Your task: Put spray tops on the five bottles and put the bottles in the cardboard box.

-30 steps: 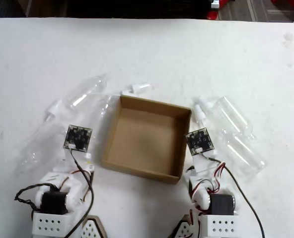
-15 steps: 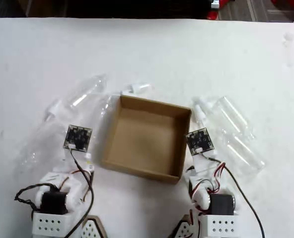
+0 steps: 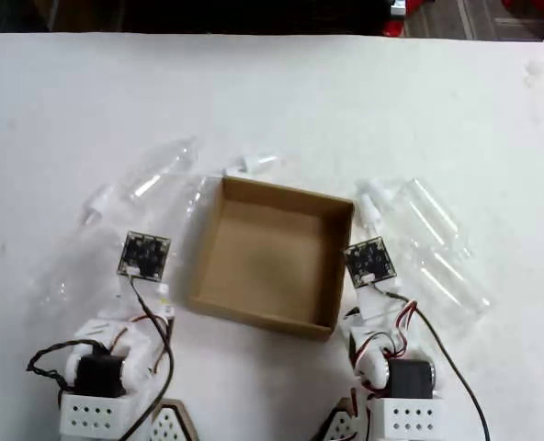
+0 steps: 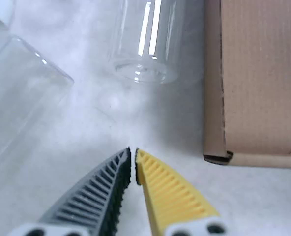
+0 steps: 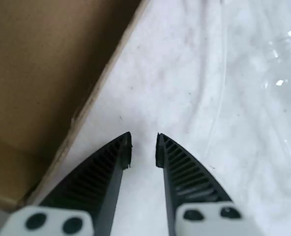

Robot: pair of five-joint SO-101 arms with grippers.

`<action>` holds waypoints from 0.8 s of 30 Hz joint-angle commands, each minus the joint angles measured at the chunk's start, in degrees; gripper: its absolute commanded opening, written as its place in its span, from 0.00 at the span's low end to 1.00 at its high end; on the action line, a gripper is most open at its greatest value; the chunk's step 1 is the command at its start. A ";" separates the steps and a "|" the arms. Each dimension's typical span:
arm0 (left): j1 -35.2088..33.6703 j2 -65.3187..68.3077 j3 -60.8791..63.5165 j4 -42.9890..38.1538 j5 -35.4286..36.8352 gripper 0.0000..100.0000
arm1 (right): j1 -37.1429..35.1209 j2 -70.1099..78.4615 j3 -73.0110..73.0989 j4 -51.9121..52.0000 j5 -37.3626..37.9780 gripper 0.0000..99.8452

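Nothing has moved since the earlier frames: both arms sit folded at the near edge of the table [image 3: 281, 101], and every item lies as it did. The cardboard box [image 3: 267, 257] stands open between them with nothing in it. Clear bottles [image 3: 157, 170] lie on their sides on both flanks of the box, a cluster to the left and two to the right (the left ones overlap, so I cannot count them surely). Loose spray tops [image 3: 254, 163] lie near the box's far corners. I judge the bottles to be thin, light plastic that would roll, slip and dent under a hard squeeze. The stiffer neck or shoulder looks like the better place to take hold, with the small rigid tops taken by the collar. The left gripper [image 4: 132, 151] has its tips together and holds nothing. It hangs over bare table just beside a box corner, with a bottle's end a little beyond. The right gripper [image 5: 143, 143] has its tips narrowly apart, also empty, over the strip of table between the box wall and a bottle.
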 commanded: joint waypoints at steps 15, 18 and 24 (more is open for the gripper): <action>0.48 -0.31 -0.09 0.18 0.88 0.02 | -0.04 -0.04 0.53 -1.01 0.44 0.07; 0.31 -0.31 -0.09 0.18 0.88 0.02 | -0.31 -0.04 0.53 -1.01 0.62 0.07; 0.31 -0.31 -0.09 0.18 0.88 0.02 | -0.22 -0.04 0.53 -1.01 0.62 0.07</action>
